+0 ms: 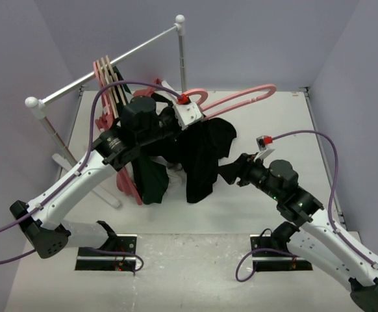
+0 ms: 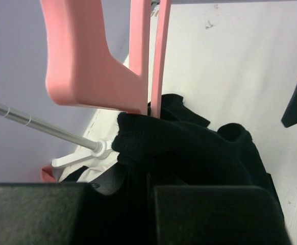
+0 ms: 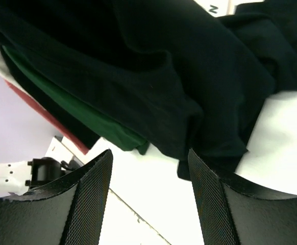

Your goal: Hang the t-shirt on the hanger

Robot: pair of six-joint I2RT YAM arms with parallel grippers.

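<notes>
Clamps the hanger point(image 1: 241, 99) near its hook with the left gripper point(image 2: 149, 181), fingers point(image 2: 215, 214) pressed tight on the pink plastic. Has the t-shirt point(image 1: 202, 153) hanging bunched from that hanger above the table point(image 1: 273, 208). Holds the right gripper point(image 3: 148, 159) just beside the t-shirt's right edge, fingers point(image 3: 87, 199) spread, pinching nothing.

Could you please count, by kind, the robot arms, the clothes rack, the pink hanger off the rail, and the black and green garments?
Robot arms: 2, left arm and right arm
Clothes rack: 1
Hanger off the rail: 1, the pink hanger
Garments: 2, the black t-shirt and the dark green garment
Total: 6
</notes>
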